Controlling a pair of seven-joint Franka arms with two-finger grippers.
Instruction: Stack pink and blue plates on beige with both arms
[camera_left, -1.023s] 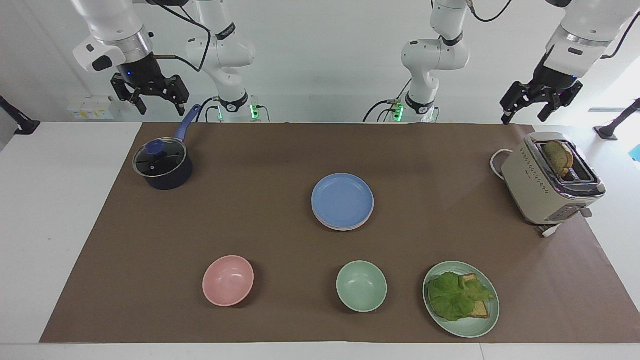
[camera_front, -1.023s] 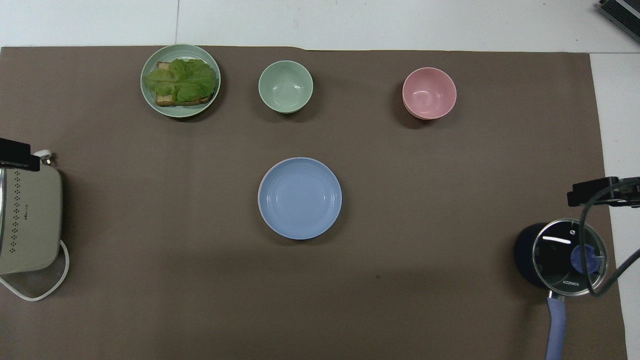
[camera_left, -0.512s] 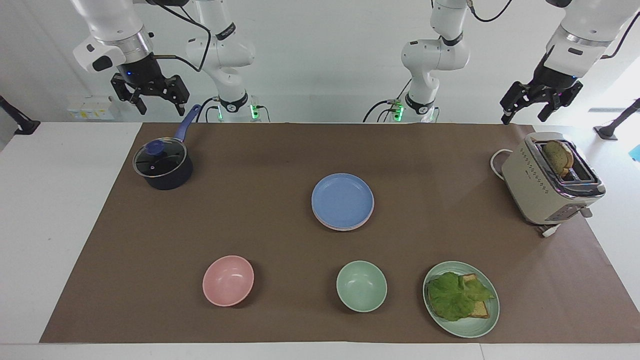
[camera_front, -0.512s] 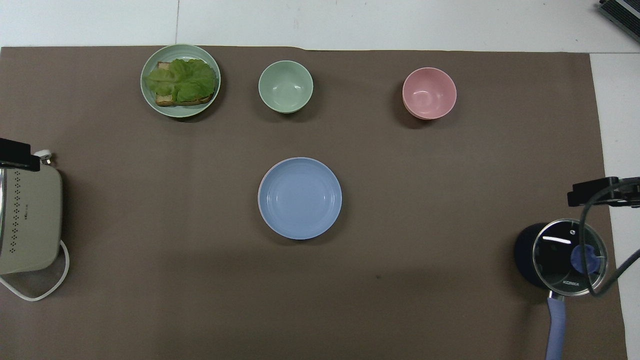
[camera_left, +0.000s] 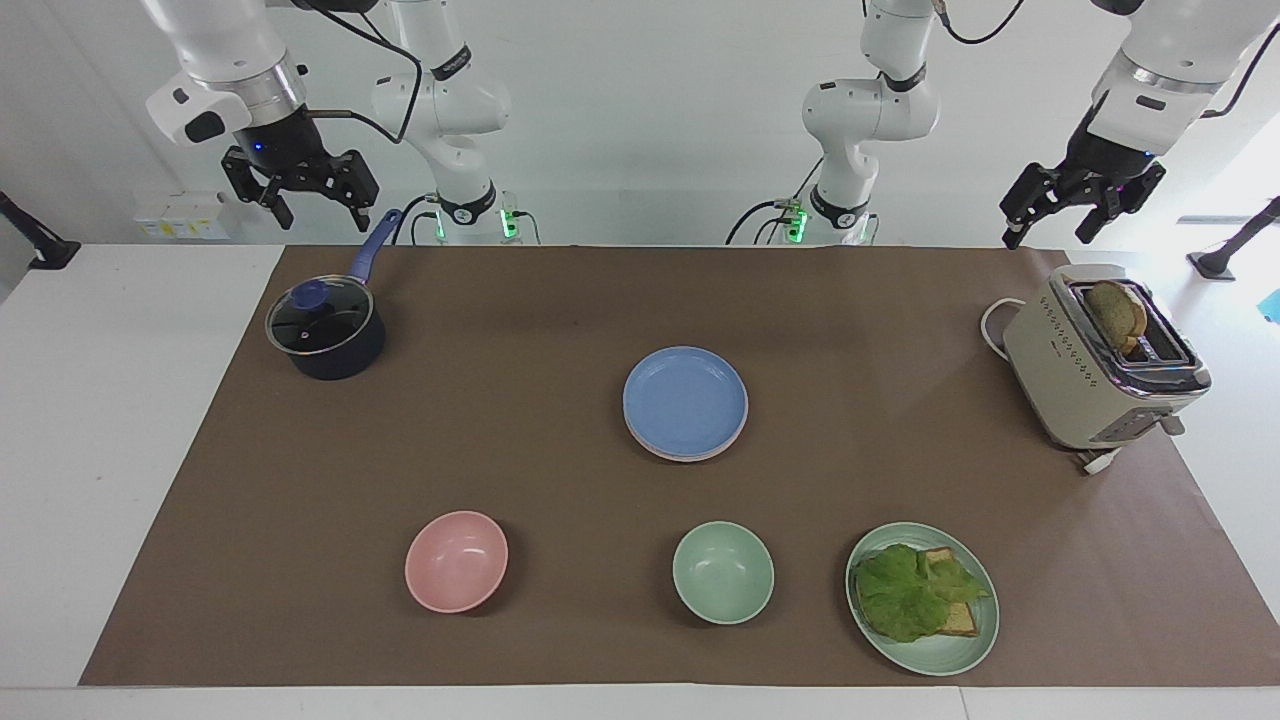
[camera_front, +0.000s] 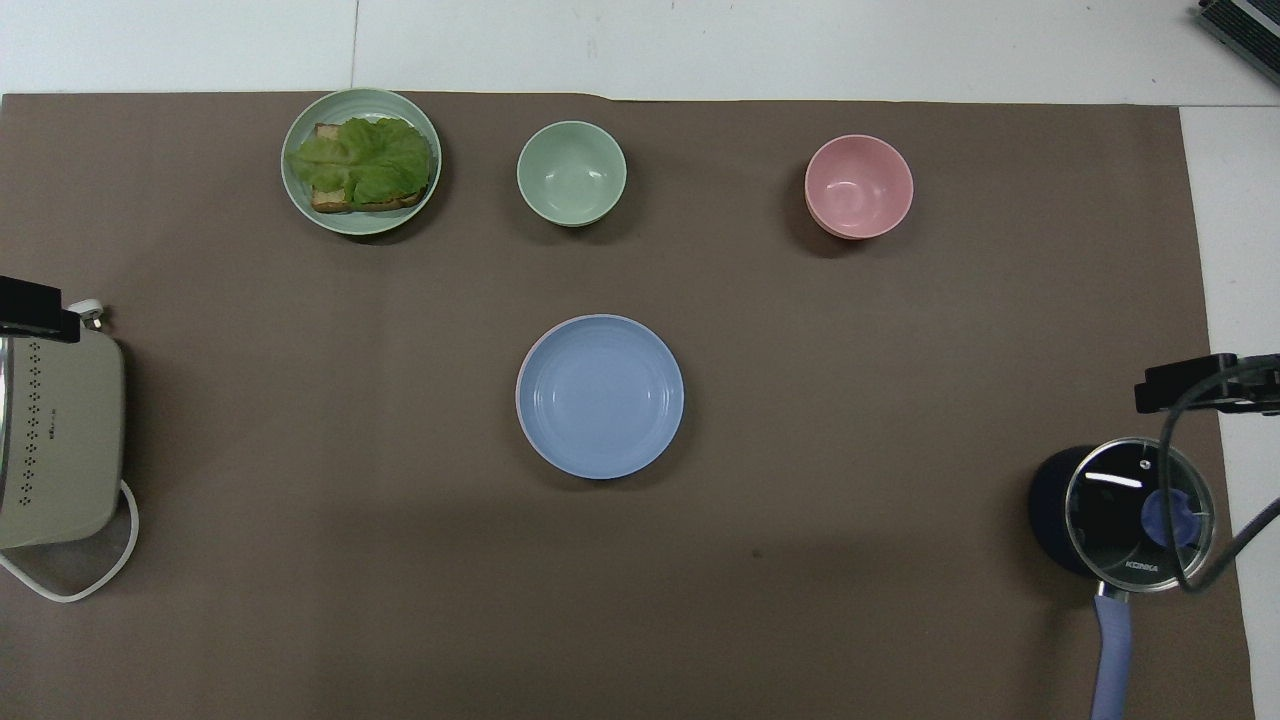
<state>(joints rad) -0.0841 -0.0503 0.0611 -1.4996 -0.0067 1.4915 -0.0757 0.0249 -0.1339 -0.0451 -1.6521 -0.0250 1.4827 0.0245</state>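
The blue plate (camera_left: 685, 400) (camera_front: 600, 395) lies on top of a stack at the middle of the brown mat. Under it, only a thin rim of the pink plate (camera_left: 686, 458) (camera_front: 519, 385) shows. The beige plate is hidden beneath them. My right gripper (camera_left: 318, 212) hangs open and empty in the air over the table's edge by the pot's handle. My left gripper (camera_left: 1052, 225) hangs open and empty above the mat's corner beside the toaster. Neither gripper touches anything.
A lidded dark pot (camera_left: 325, 330) stands toward the right arm's end. A beige toaster (camera_left: 1100, 360) with bread stands toward the left arm's end. Farther from the robots sit a pink bowl (camera_left: 456, 561), a green bowl (camera_left: 723, 572) and a green plate (camera_left: 950, 655) with lettuce on toast.
Both grippers have stayed still. The plates and everything else on the mat have stayed where they were.
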